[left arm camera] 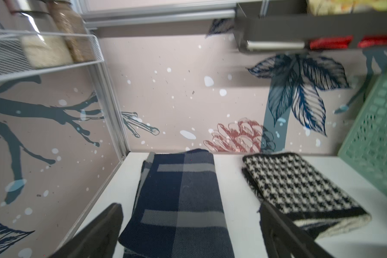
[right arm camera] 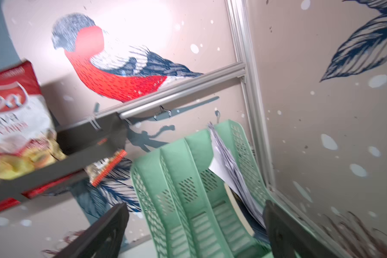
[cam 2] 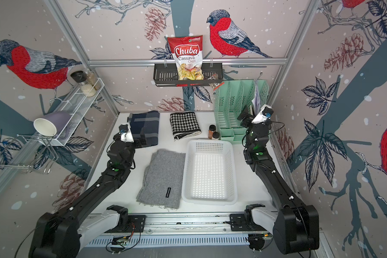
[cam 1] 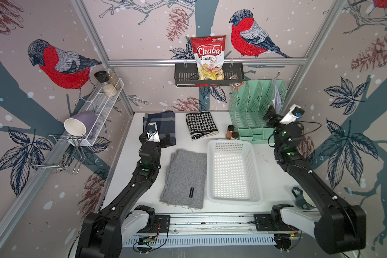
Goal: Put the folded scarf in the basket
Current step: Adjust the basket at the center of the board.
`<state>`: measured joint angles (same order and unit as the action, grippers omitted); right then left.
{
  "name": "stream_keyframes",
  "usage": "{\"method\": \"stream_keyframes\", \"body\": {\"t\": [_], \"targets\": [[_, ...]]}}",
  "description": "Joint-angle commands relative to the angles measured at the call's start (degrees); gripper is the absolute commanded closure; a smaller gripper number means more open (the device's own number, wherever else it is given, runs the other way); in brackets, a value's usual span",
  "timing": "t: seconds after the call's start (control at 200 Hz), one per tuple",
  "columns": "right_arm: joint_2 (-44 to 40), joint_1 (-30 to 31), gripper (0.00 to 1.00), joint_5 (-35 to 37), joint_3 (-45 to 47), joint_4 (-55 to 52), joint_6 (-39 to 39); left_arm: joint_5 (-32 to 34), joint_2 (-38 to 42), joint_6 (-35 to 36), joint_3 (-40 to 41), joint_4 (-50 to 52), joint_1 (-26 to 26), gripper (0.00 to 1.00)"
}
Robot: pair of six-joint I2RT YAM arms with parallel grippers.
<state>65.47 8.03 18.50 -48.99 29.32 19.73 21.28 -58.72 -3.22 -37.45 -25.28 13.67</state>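
My left gripper hangs over the near end of the navy plaid scarf, at the far left of the table. Its jaws stand wide apart and hold nothing. Since it points there, I judge this to be the folded scarf I am to move, though two others lie nearby. It looks soft, light and limp. If I pinch only the top layer, I expect the fold to come open, so I would bite across all the layers at the folded edge and lift slowly.

To the right and nearer, the grey scarf lies flat, just beside the basket. The houndstooth scarf sits at the far middle.

The basket is empty and right of centre, so the carry goes rightward and toward the near side.

Far right, my right gripper is raised beside the mint organiser, jaws apart and empty.
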Motion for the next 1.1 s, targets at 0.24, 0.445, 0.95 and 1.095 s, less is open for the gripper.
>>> {"method": "stream_keyframes", "body": {"t": [0.24,0.445,0.95,1.095], "targets": [[-0.99,-2.8,0.0,-5.73,-3.92,-25.26,22.61,-18.85,-3.1,-27.45,-13.36,37.0,-7.69,0.04],[0.7,11.52,0.03,3.13,-12.71,-43.15,18.05,-18.79,1.31,-27.62,-12.55,45.17,-4.17,0.08],[21.29,48.44,0.38,11.75,-25.59,-66.19,29.03,-19.64,5.55,-32.07,-7.9,52.79,1.3,0.21],[28.79,51.55,0.4,10.78,-30.23,-70.83,31.63,-18.31,6.06,-33.52,-8.16,54.26,2.57,0.21]]}}
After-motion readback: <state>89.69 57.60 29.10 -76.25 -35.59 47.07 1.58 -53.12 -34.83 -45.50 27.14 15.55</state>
